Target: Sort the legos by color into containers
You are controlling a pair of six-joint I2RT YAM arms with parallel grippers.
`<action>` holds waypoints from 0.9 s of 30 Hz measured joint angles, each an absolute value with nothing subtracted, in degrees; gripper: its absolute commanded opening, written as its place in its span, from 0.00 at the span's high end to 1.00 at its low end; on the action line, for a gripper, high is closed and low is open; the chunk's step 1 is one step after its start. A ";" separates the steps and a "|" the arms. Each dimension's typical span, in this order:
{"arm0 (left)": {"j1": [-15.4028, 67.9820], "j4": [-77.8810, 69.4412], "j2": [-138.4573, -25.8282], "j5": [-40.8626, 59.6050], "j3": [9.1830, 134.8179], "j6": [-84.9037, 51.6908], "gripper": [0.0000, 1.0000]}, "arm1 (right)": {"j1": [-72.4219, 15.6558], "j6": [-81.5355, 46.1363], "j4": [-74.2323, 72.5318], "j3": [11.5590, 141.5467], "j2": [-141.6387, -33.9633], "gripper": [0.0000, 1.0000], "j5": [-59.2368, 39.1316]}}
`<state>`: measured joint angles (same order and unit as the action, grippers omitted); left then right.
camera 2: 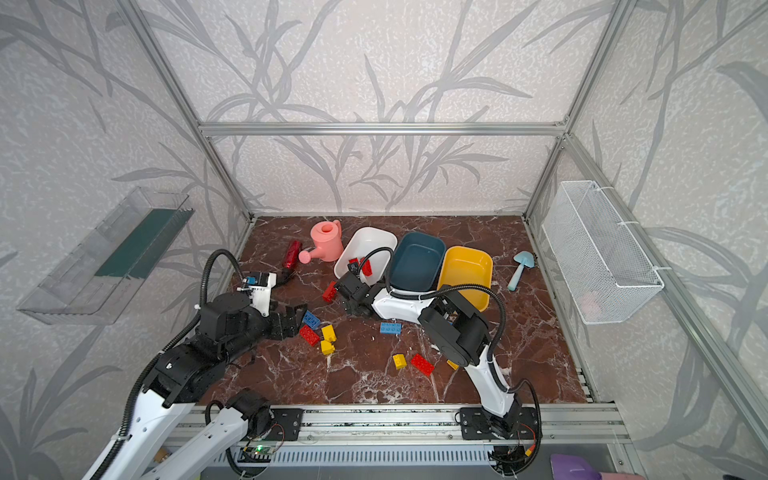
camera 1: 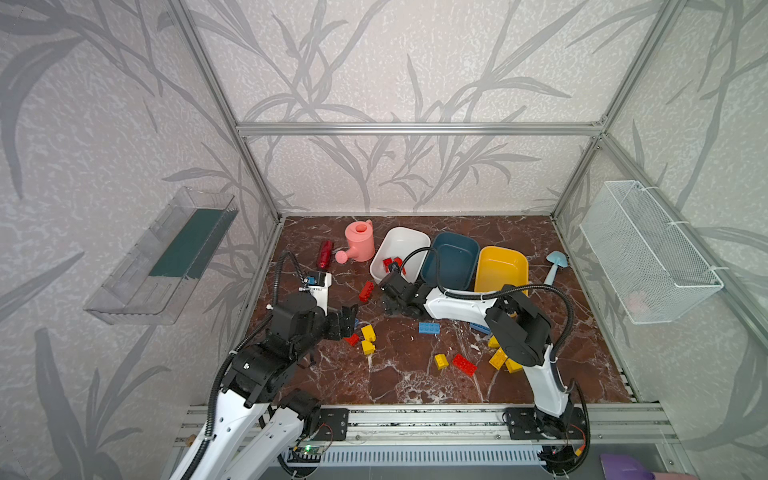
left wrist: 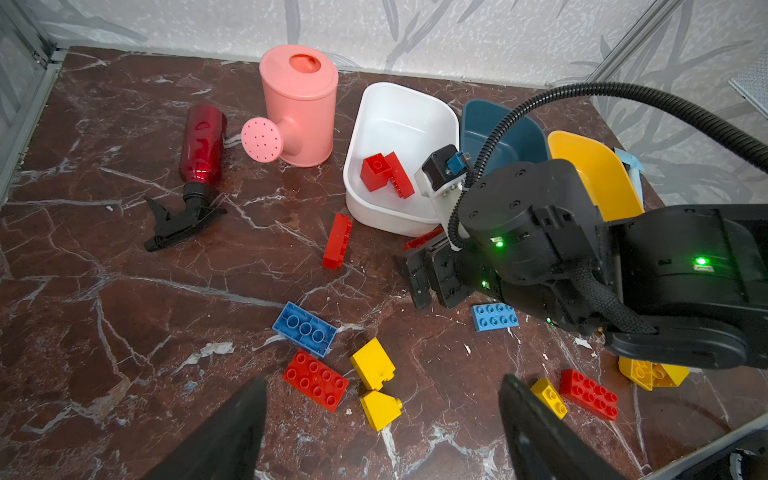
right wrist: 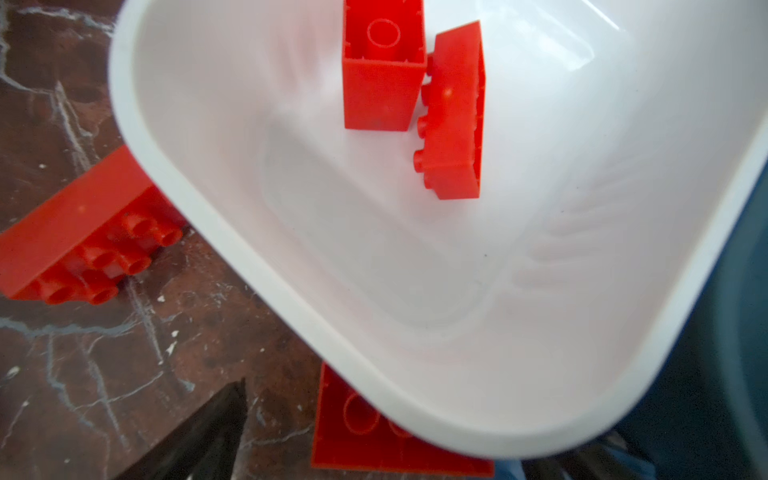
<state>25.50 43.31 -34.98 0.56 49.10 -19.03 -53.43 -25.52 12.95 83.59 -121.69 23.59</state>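
Note:
Three containers stand in a row at the back: a white tub [camera 1: 415,243] holding two red legos [right wrist: 415,91], a teal tub [camera 1: 453,257] and a yellow tub [camera 1: 500,268]. My right gripper [camera 1: 386,307] is open at the white tub's near corner [right wrist: 415,415], with a red brick [right wrist: 365,440] lying between its fingers on the floor. A long red brick [camera 1: 366,291] lies just to its left. My left gripper [left wrist: 382,386] hangs open above a red brick [left wrist: 316,379], two yellow bricks [left wrist: 372,365] and a blue brick [left wrist: 304,329]. More legos [camera 1: 464,365] are scattered at front right.
A pink watering can [camera 1: 360,241] and a dark red spray bottle [camera 1: 325,254] lie back left. A pale blue shovel [camera 1: 555,266] lies beside the yellow tub. A wire basket [camera 1: 648,253] hangs on the right wall, a clear tray [camera 1: 166,257] on the left wall.

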 measured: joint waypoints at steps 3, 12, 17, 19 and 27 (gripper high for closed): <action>25.52 43.31 -34.98 0.56 49.08 -19.03 0.13 | -52.97 -25.56 13.17 83.59 -121.69 0.01 23.75; 25.50 43.29 -35.51 0.69 48.99 -19.03 0.13 | -52.40 -25.69 13.15 83.70 -122.80 0.06 22.90; 25.52 43.29 -35.51 0.75 48.99 -19.03 0.13 | -52.16 -25.50 13.17 84.95 -124.31 0.18 22.46; 25.52 43.29 -35.51 0.75 48.97 -19.03 0.13 | -52.16 -25.39 13.15 85.45 -124.70 0.25 22.37; 25.52 43.29 -35.51 0.75 48.95 -19.00 0.13 | -52.40 -25.12 13.13 85.76 -124.79 0.35 21.58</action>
